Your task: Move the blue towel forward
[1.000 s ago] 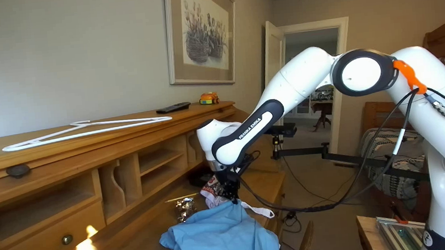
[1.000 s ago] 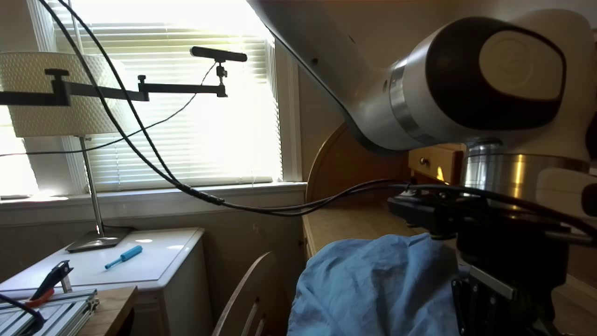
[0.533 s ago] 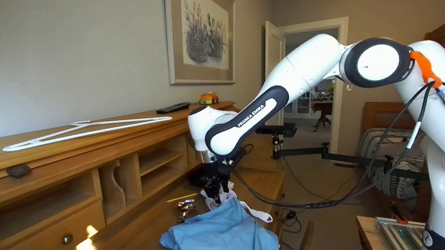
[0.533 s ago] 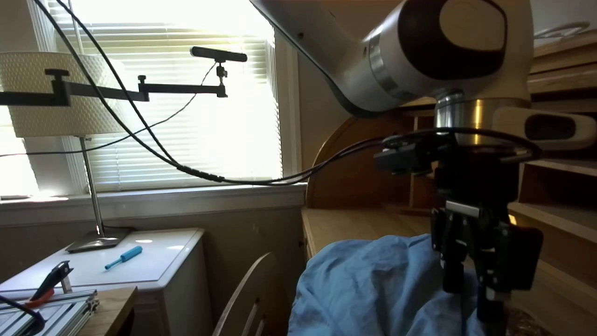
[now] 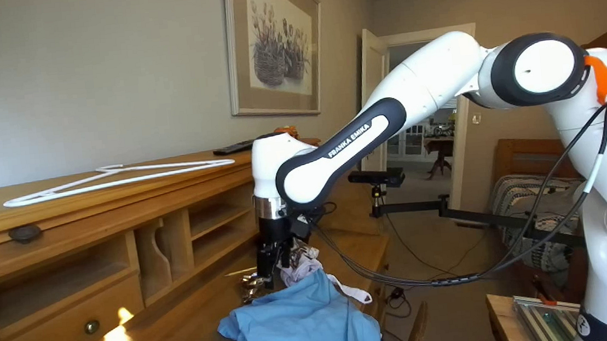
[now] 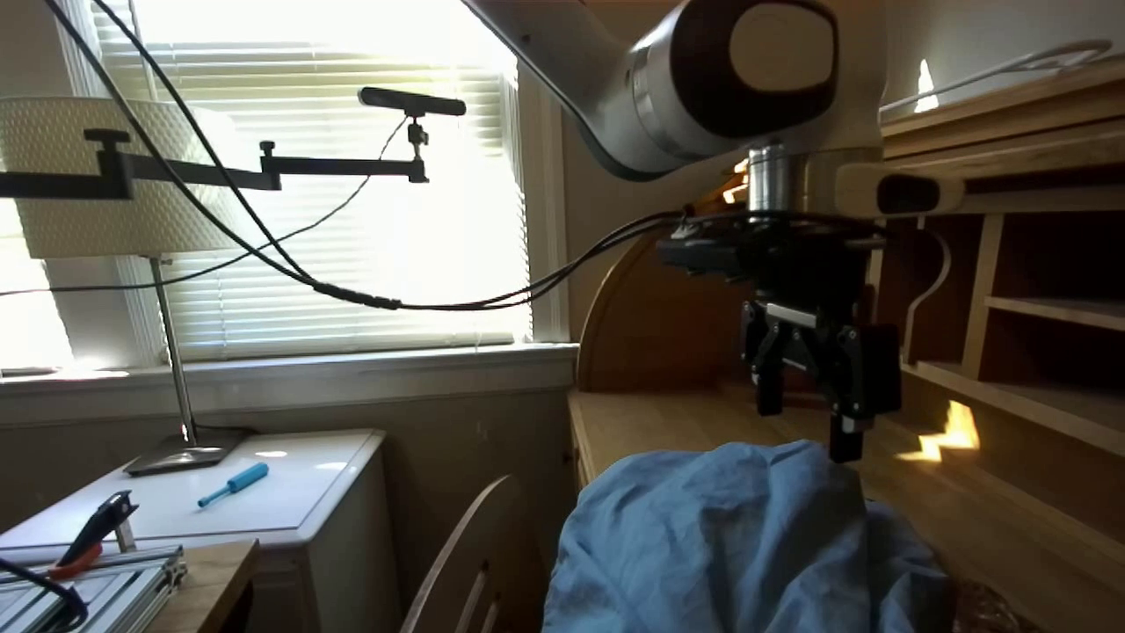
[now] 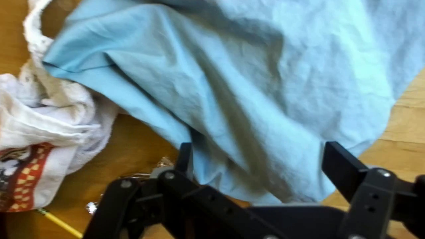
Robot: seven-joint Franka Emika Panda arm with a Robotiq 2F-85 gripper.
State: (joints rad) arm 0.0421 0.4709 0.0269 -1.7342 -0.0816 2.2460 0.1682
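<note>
The blue towel (image 5: 306, 324) lies crumpled on the wooden desk, with a raised peak at its far side. In an exterior view, the same towel (image 6: 721, 536) fills the lower middle, near the desk's edge. My gripper (image 6: 807, 428) hangs fingers-down above the towel's border, jaws wide apart with nothing held between them. Seen from the wrist, folds of blue towel (image 7: 249, 83) spread below and beyond the spread fingertips, and my gripper (image 7: 260, 151) shows a wide gap. Part of the desk under the towel is hidden.
A white patterned cloth (image 7: 59, 126) touches the towel's side. Crinkled shiny foil (image 5: 251, 290) and a yellow pencil (image 7: 63, 224) lie close by. Desk cubbies (image 5: 219, 211) rise behind, holding a white hanger (image 5: 134, 177) on top. A chair back (image 6: 466, 554) stands in front.
My gripper has opened wide, lifted, and moved away from the towel's peak toward the cubbies. The towel stays where it was; the white strap beside it has shifted slightly.
</note>
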